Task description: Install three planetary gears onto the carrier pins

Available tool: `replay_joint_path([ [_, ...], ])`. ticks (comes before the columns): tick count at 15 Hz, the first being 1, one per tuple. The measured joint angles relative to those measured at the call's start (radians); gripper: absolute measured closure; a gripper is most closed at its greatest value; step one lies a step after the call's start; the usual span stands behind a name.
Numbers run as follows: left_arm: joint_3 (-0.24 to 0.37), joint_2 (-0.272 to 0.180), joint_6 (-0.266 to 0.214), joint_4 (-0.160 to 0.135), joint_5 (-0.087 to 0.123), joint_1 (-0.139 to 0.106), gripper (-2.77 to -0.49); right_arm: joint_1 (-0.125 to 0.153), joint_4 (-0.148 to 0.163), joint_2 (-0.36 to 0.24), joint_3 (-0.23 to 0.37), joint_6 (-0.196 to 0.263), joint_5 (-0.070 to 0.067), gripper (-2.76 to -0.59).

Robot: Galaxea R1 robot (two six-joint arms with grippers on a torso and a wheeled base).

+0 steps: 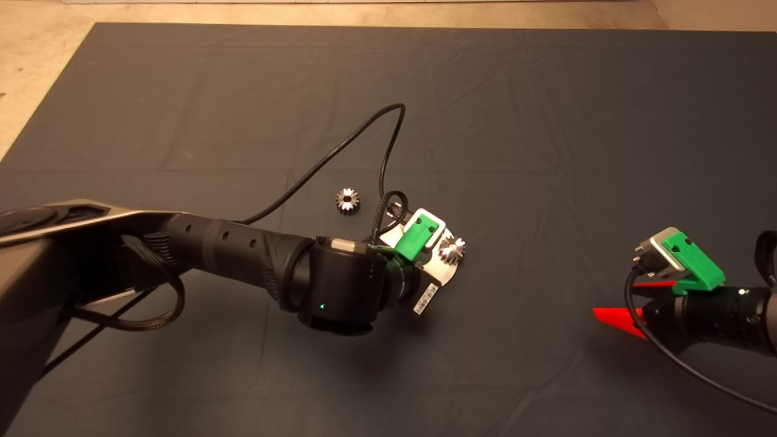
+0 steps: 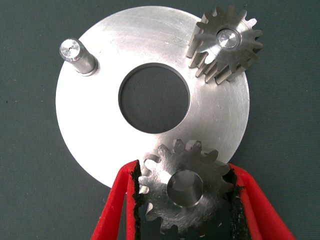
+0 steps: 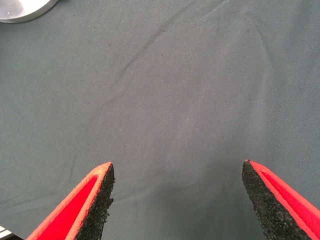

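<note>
The round carrier plate [image 2: 90, 120] with a large centre hole lies on the mat; part of it shows under my left wrist in the head view [image 1: 442, 272]. One planetary gear [image 2: 226, 42] sits on a carrier pin and shows in the head view [image 1: 452, 249]. One pin [image 2: 75, 52] is bare. My left gripper [image 2: 184, 171] is shut on a second gear [image 2: 185, 195] at the plate's rim. A round grey face fills its bore, and I cannot tell if it is seated. A third gear [image 1: 347, 199] lies loose on the mat. My right gripper [image 1: 619, 306] is open and empty.
A black cable [image 1: 364, 136] loops over the mat behind the left wrist. The right wrist view shows bare mat between the fingers [image 3: 97, 195] and the plate's edge [image 3: 20, 10] in a corner. The mat's far edge meets a pale floor [image 1: 36, 73].
</note>
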Motion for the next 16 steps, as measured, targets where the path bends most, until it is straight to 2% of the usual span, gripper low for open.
replay_joint_path([
  [16,0.003,-0.002,0.0,0.006,-0.001,0.002,-0.8,0.002,0.0,-0.014,0.0,-0.004,0.0,-1.89],
])
